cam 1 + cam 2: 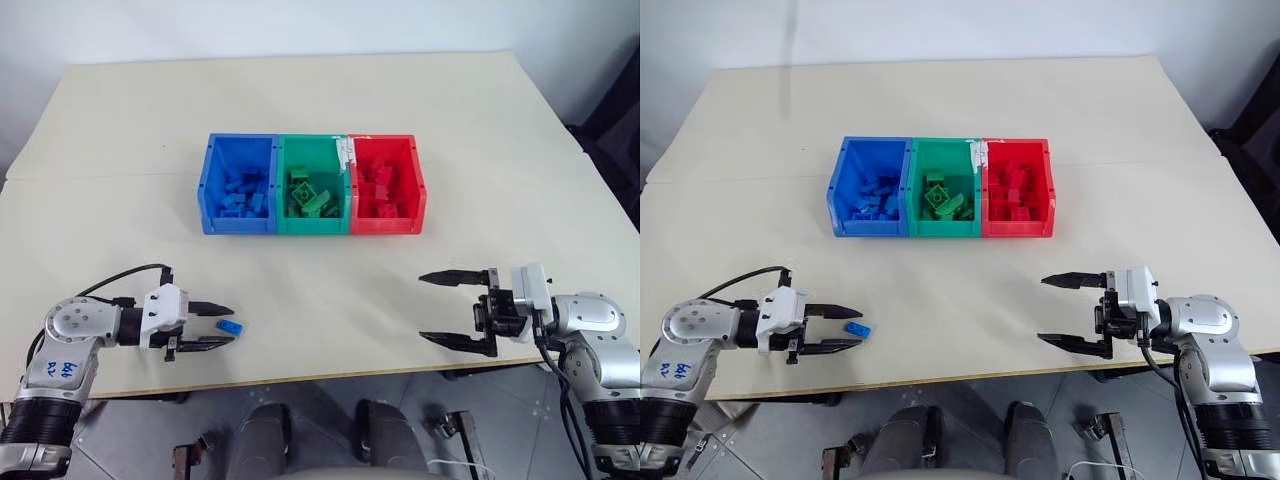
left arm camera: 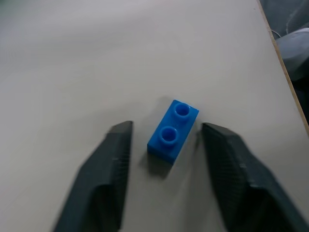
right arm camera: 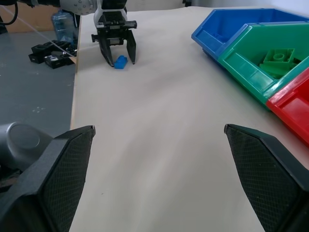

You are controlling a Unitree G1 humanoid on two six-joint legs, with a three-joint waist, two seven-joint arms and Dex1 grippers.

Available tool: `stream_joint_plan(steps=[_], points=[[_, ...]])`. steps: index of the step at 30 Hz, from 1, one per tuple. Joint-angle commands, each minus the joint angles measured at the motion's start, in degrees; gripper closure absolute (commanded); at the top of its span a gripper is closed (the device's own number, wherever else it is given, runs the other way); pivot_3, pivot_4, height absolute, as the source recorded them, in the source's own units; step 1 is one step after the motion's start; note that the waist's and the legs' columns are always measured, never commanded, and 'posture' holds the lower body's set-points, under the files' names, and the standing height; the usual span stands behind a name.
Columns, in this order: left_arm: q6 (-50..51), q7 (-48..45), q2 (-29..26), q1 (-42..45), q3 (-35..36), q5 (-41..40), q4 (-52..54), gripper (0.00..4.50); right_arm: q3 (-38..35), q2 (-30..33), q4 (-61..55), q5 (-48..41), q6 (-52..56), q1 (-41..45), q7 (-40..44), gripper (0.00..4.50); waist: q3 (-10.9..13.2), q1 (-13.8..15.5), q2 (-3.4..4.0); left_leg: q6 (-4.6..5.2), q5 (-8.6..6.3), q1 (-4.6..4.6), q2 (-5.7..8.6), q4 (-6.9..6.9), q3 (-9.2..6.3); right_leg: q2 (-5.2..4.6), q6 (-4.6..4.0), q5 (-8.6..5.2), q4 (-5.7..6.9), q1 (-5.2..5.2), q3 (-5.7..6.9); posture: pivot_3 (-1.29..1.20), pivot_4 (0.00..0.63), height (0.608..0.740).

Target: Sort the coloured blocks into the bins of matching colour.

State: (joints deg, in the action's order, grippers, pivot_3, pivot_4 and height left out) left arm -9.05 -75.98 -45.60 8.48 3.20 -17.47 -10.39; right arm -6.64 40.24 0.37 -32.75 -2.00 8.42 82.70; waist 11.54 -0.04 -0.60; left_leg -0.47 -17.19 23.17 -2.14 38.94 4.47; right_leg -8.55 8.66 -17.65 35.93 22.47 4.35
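The left pincer [image 1: 222, 327] straddles the blue brick [image 2: 173, 131] on the table [image 1: 320, 100], fingers [image 2: 110, 169] narrowed but apparently not touching it. Blue writing on that arm is unreadable. The right pincer [image 1: 447, 309] gapes wide, empty.

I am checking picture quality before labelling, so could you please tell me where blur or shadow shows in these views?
Left wrist view: the blue brick is sharp and casts a small shadow on the table, while the left gripper fingers look soft-edged. Right wrist view: the right gripper fingers are blurred up close; the bins are clear. Left eye view: even light, faint shadows.
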Motion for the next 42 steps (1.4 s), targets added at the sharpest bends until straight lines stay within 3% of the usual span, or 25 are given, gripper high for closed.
stream_joint_plan(steps=[1, 3, 4, 10, 16, 22, 28, 33, 37, 42], points=[[-1.5, -1.1, 1.2, -0.4, -2.1, 0.8, -1.3, 3.41, -1.3, -0.2, -1.2, -0.9, 0.0, 0.3, -0.6, 0.0, 0.0, 0.0, 0.02, 0.0, 0.0, 0.0, 0.0, 0.0, 0.0, 0.0, 0.01, 0.0, 0.02, -0.01, 0.0, 0.0, 0.15, 0.74], [-1.7, -0.8, 1.7, -0.6, -2.1, 0.5, -0.8, 3.98, -1.3, -0.1, -1.4, -1.0, 0.0, 0.1, -0.6, 0.0, 0.0, 0.0, 0.03, 0.0, 0.0, -0.01, 0.0, 0.0, 0.0, 0.0, 0.01, 0.0, 0.02, -0.01, 0.0, 0.0, 0.15, 0.74], [-1.7, -0.7, 1.9, -0.8, -2.1, 0.2, -0.6, 4.03, -1.3, -0.1, -1.5, -1.1, 0.0, 0.1, -0.6, 0.0, 0.0, 0.0, 0.04, 0.0, 0.0, -0.02, 0.0, 0.0, 0.0, 0.0, 0.01, 0.0, 0.01, -0.01, 0.0, 0.0, 0.15, 0.74], [5.9, 6.0, 4.7, 0.5, 3.3, -6.8, 6.9, 4.03, -1.4, -1.1, -1.4, -2.1, 1.3, 2.2, -2.0, 0.0, 0.0, 0.0, 0.05, 0.01, 0.0, 0.0, -0.01, 0.03, -0.02, 0.0, 0.01, 0.01, 0.03, -0.02, 0.0, 0.0, 0.15, 0.74], [17.5, 17.9, 8.0, 13.4, 5.5, -9.7, 8.3, 4.03, -3.1, -2.5, 0.2, -2.8, 2.5, 5.6, -5.4, 0.0, 0.0, 0.3, 0.03, 0.0, 0.04, 0.01, 0.02, 0.1, -0.14, 0.0, 0.02, 0.01, 0.05, -0.06, 0.01, 0.0, 0.15, 0.74], [15.7, 29.0, 13.1, 32.5, 1.9, 0.6, -10.4, 4.03, -4.6, -4.0, 1.4, -2.1, 1.1, 6.6, -8.9, 0.0, 0.0, 1.0, 0.01, 0.03, 0.05, 0.03, 0.12, 0.11, -0.11, 0.01, 0.1, 0.06, 0.04, -0.09, 0.02, 0.0, 0.15, 0.74], [11.8, 32.7, 15.0, 40.1, 0.0, 6.5, -24.2, 4.03, -6.3, -4.8, 1.0, -2.6, 1.4, 6.3, -11.8, 0.0, 0.0, 0.6, 0.0, 0.04, 0.05, 0.06, 0.13, 0.03, -0.01, 0.01, 0.11, 0.06, -0.03, -0.02, 0.02, 0.0, 0.15, 0.74], [11.6, 31.8, 15.0, 39.7, 1.2, 5.7, -23.7, 2.43, -6.8, -5.0, 1.0, -2.3, 1.2, 5.9, -12.4, 0.0, 0.0, 0.6, -0.02, 0.04, 0.05, 0.08, 0.12, 0.04, -0.01, 0.01, 0.11, 0.06, -0.03, -0.02, 0.02, 0.0, 0.15, 0.74], [9.4, 27.3, 13.6, 35.8, 4.2, 1.6, -16.9, 1.21, -6.8, -5.2, 1.9, -2.0, 0.7, 6.3, -12.4, 0.0, 0.0, 0.4, -0.02, 0.04, 0.05, 0.08, 0.12, 0.05, -0.01, 0.01, 0.11, 0.06, -0.02, -0.02, 0.01, 0.0, 0.15, 0.74], [11.7, 19.6, 6.3, 22.9, 8.3, -2.9, -3.3, 1.21, -5.9, -4.4, 4.6, -1.3, 0.1, 7.9, -9.6, 0.0, 0.0, -0.7, -0.01, 0.03, 0.04, 0.05, 0.07, -0.04, 0.03, 0.01, 0.11, 0.06, -0.04, 0.01, 0.0, 0.0, 0.15, 0.74]])
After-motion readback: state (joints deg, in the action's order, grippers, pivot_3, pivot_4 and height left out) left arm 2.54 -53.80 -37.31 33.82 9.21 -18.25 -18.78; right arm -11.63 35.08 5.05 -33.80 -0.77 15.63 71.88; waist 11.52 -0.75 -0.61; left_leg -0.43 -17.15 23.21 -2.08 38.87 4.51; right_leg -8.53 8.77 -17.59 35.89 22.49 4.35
